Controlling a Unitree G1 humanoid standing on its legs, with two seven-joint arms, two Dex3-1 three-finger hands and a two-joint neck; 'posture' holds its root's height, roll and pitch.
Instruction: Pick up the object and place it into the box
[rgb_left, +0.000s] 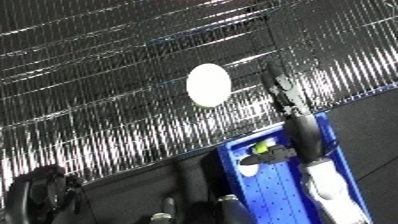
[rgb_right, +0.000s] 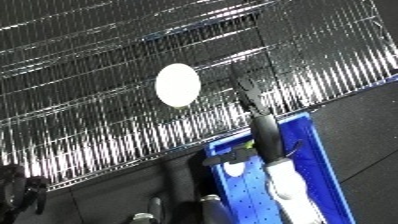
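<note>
No writing or brand mark can be read anywhere. The scene is tilted, looking down at a dark floor with a shiny silver ribbed flat surface beyond it. A white oval disc (rgb_left: 209, 84) lies on that surface.

A blue bin (rgb_left: 342, 150) sits on the floor at lower right, its far corner close to the silver surface. One white and silver forearm (rgb_left: 327, 187) comes up from the lower edge, over the bin. Its black hand (rgb_left: 284, 92) reaches beyond the bin's far rim, fingers extended forward over the silver surface; whether they are spread or closed cannot be told, and nothing can be seen held in them. Which arm it is cannot be told either.

Inside the bin, near its far left corner, lies a small yellow-green object (rgb_left: 263, 147), beside the hand's black thumb. A pale rounded thing (rgb_left: 249, 169) lies just below it on the bin floor.

The left eye view shows a dark rounded machine shape (rgb_left: 35, 192) at lower left; the right eye view shows only its edge. Both views show small grey knobs (rgb_right: 210, 200) at the lower edge.
</note>
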